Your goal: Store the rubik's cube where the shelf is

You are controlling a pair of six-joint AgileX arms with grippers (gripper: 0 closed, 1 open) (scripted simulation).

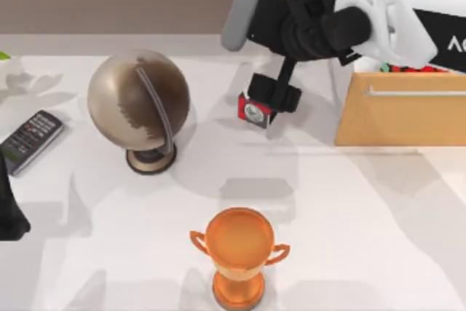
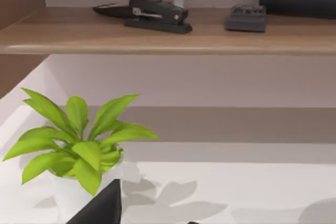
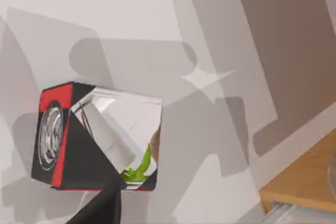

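Right arm of the AgileX pair reaches in over the table from the right. I see its end effector just beside the red, white and black cube — apart, together or clamped, I cannot tell. A strip of red and green tiles, the rubik's cube, peeks out behind the drawer front, under the arm. The shelf carries a stapler. The left end effector sits parked at the table's left edge — its state I cannot tell either.
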